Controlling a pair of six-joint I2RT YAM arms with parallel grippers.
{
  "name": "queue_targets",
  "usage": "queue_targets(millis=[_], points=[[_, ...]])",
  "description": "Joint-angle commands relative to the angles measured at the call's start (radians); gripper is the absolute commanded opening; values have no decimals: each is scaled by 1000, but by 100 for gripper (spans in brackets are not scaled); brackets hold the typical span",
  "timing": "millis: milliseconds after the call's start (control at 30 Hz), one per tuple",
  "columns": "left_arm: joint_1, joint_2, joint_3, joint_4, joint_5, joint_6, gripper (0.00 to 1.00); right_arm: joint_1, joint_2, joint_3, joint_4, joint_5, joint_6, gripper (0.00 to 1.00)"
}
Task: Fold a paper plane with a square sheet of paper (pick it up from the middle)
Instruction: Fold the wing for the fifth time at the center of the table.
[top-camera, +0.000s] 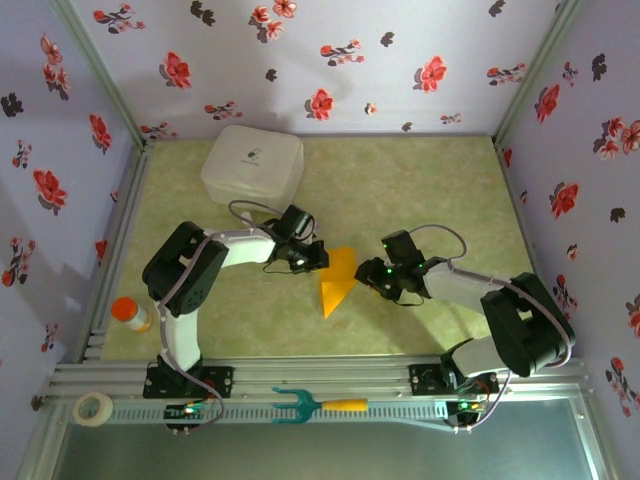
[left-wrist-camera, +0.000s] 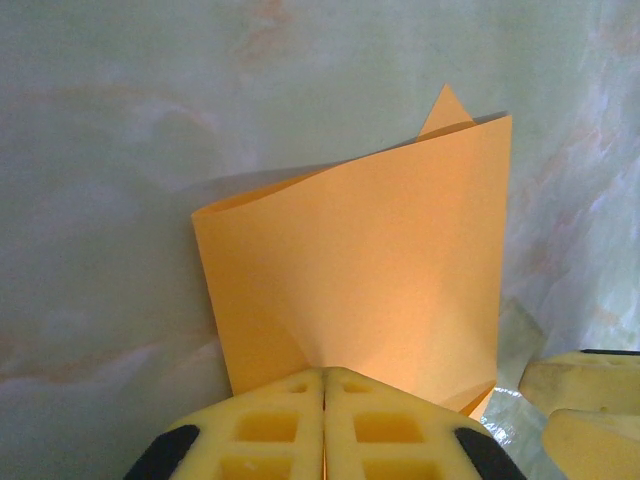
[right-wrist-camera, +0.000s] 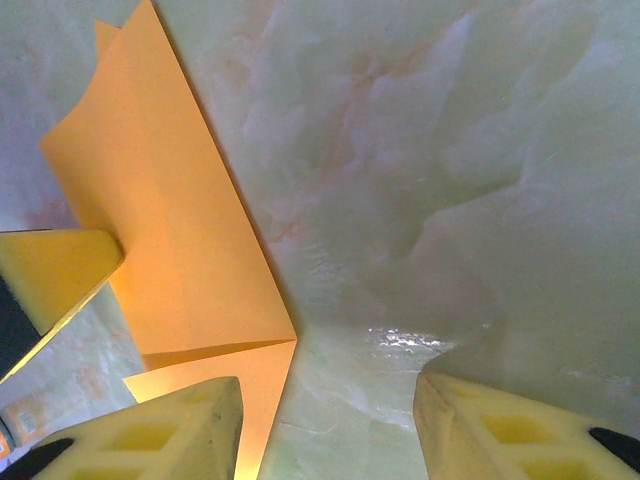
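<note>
The paper plane (top-camera: 338, 280), folded orange-yellow paper with its point toward the near edge, sits mid-table between both arms. My left gripper (top-camera: 314, 256) is at its far left edge and shut on it. In the left wrist view the yellow pads (left-wrist-camera: 290, 420) meet on the sheet's edge, and the paper plane (left-wrist-camera: 370, 260) stands up from them with a pinch crease. My right gripper (top-camera: 374, 282) is just right of the paper and open. In the right wrist view the right gripper (right-wrist-camera: 328, 405) holds nothing; its left fingertip overlaps the corner of the paper plane (right-wrist-camera: 170, 230).
A white lidded box (top-camera: 252, 165) sits at the back left of the green mat. An orange-capped bottle (top-camera: 130, 314) stands by the left rail. A tape roll (top-camera: 92, 408) and a teal fork-like tool (top-camera: 318, 404) lie on the front rail. Floral walls enclose three sides.
</note>
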Motion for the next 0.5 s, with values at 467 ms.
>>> queue_targets(millis=[467], points=[[-2, -14, -22, -35, -4, -2, 9, -5, 42, 19, 105, -106, -1, 43]])
